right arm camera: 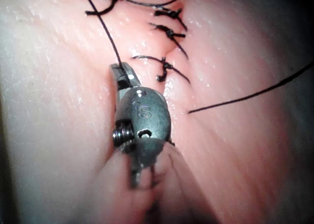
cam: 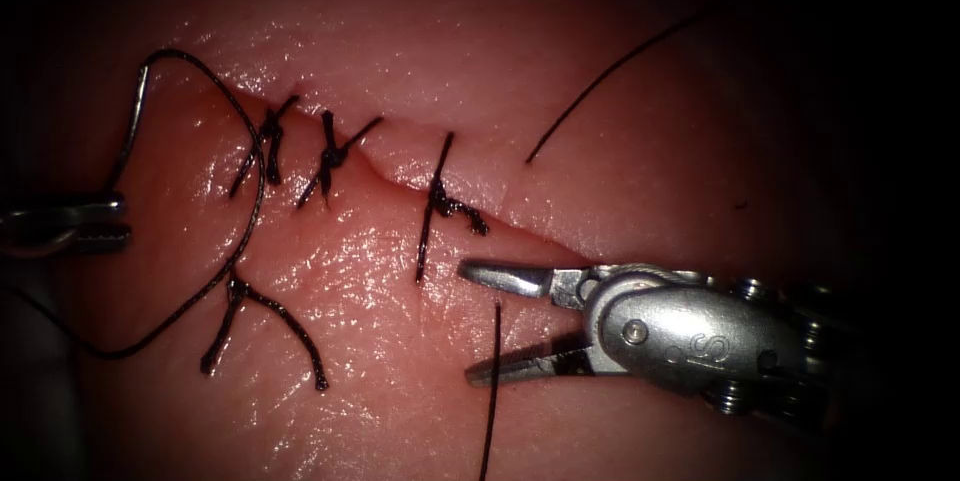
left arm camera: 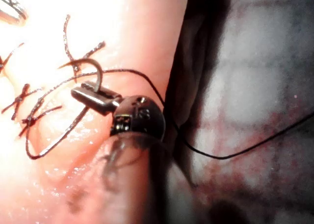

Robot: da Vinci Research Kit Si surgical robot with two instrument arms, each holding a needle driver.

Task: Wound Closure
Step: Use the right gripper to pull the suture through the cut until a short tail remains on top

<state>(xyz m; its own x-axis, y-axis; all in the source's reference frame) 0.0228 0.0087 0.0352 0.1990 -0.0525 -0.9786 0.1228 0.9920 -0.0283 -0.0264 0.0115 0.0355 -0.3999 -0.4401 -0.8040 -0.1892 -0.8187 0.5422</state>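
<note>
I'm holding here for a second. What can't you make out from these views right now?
1. Endoscope view: the left end effector, shut on the needle, is cropped by the picture's edge. Its jaws cover the needle's held end. The needle is out of the tissue, left of the cut.
2. The right end effector is open and holds nothing. The thread crosses its gap; I cannot tell if they touch. The thread's end is cut off by the bottom edge.

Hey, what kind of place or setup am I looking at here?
Likely a surgical robot practice bench: tissue with a cut closed by knotted stitches. The left gripper holds a curved needle with thread; the right gripper is open.
</note>
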